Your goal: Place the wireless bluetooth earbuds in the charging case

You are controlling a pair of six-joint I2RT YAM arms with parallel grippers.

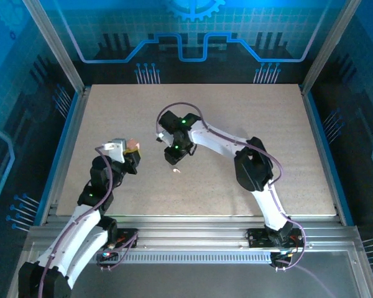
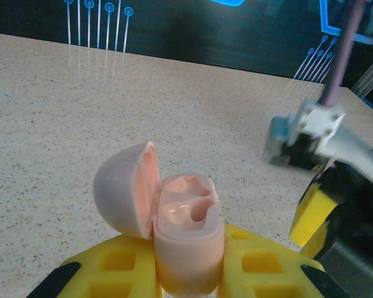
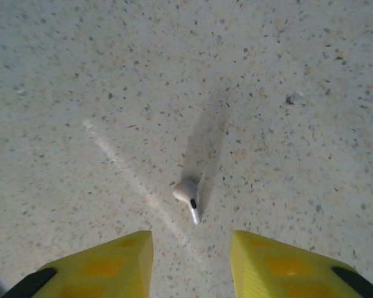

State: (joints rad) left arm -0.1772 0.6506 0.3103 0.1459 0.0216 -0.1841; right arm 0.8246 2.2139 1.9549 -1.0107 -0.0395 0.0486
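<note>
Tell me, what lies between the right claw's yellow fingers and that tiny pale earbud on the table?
Nothing: the right wrist view shows bare speckled table between the open right gripper and the earbud.

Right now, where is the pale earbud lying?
In the top view the pale earbud lies on the table near its middle, close by the tips of the open right gripper, to the right of the pink charging case in the left gripper.

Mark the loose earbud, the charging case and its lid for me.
earbud (image 3: 185,191), right wrist view, on its pale rounded head.
charging case (image 2: 189,251), left wrist view, front of its pink body.
lid (image 2: 118,189), left wrist view, its domed outer shell.
</note>
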